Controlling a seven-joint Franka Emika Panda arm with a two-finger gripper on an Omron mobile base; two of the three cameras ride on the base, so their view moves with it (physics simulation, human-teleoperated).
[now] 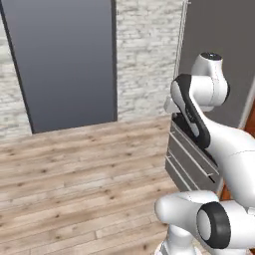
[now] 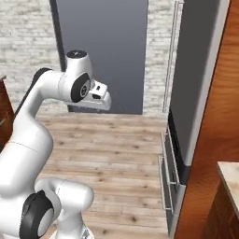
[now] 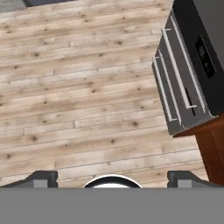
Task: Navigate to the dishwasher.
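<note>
The dishwasher is out of view. My gripper (image 3: 112, 178) hangs above the wooden floor (image 3: 78, 96) and is open, its two dark fingertips (image 3: 42, 177) far apart with nothing between them. In the right base view the hand (image 2: 100, 96) sits high at the end of the folded arm, pointing down and to the right. A tall grey fridge (image 2: 196, 70) with drawer fronts (image 3: 175, 83) stands to the right of the arm.
A large dark grey panel (image 1: 62, 60) fills the white brick back wall (image 1: 147, 55). A reddish-brown wooden cabinet side (image 2: 219, 93) stands right of the fridge, with a pale countertop corner (image 2: 231, 182) below it. Plank floor (image 1: 84, 174) stretches to the left.
</note>
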